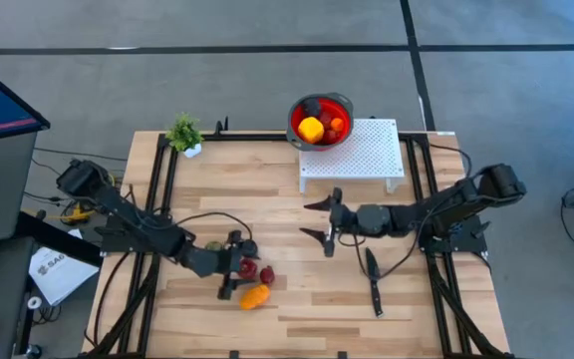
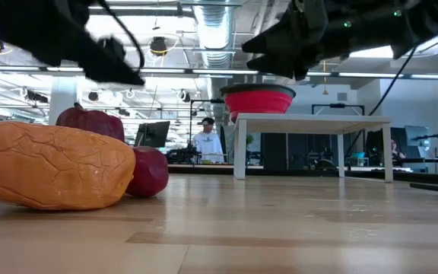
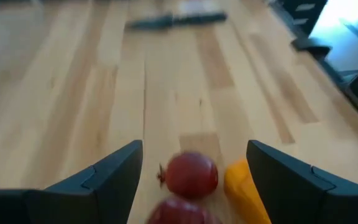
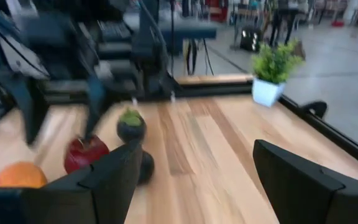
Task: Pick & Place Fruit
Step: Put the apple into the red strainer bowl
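Observation:
Three fruit pieces lie on the wooden table near its near-left part: two dark red ones (image 1: 249, 267) (image 1: 266, 276) and an orange one (image 1: 254, 296). My left gripper (image 1: 233, 265) is open above them. In the left wrist view a red piece (image 3: 191, 175) shows between the fingers and the orange piece (image 3: 244, 190) beside one finger. A dark piece with a green top (image 4: 130, 126) sits close by. More fruit, including a yellow piece (image 1: 310, 129), fills the red bowl (image 1: 339, 104). My right gripper (image 1: 310, 219) is open over the table's middle and holds nothing.
The red bowl stands at the far-left corner of a white perforated stand (image 1: 367, 160) by the far edge. A black-handled knife (image 1: 373, 279) lies on the table under the right arm. A small potted plant (image 1: 184, 133) sits at the far-left corner. Bare wood lies between the grippers.

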Motion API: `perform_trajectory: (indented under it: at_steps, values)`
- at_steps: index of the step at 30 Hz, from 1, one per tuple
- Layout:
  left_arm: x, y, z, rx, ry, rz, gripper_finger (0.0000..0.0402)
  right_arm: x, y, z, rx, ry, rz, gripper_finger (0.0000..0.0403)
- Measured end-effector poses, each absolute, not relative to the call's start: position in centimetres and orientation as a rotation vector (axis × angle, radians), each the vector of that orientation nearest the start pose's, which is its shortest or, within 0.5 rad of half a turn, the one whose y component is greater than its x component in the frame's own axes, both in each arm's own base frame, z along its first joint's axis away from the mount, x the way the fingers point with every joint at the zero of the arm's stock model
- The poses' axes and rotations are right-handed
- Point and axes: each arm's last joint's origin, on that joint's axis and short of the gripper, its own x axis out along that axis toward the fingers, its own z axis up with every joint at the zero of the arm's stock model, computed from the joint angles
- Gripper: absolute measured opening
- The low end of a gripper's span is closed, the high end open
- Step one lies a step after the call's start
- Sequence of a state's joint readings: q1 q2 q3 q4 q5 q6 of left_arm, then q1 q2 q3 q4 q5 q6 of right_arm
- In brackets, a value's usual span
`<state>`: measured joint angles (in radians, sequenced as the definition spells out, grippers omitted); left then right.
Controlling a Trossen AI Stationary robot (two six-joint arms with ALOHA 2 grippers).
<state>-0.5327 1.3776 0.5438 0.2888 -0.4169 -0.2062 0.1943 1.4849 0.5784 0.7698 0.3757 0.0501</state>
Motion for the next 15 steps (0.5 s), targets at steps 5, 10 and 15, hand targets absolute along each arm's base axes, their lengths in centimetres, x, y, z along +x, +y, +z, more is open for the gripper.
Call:
perform_trajectory:
  at_steps: [5, 10, 15]
  values:
    - [23.1, -12.3, 15.7, 0.011, 0.562, -0.060, 0.0282, 29.2, 4.7, 19.0, 0.016, 0.122, -0.180, 0.0302]
    - [22.9, -12.2, 15.8, 0.024, 0.583, -0.055, 0.0282, 29.4, 4.7, 19.0, 0.038, 0.121, -0.177, 0.0301]
    - [22.1, -11.8, 15.1, 0.053, 0.690, -0.021, 0.0283, 29.4, 4.8, 19.0, 0.045, 0.121, -0.175, 0.0301]
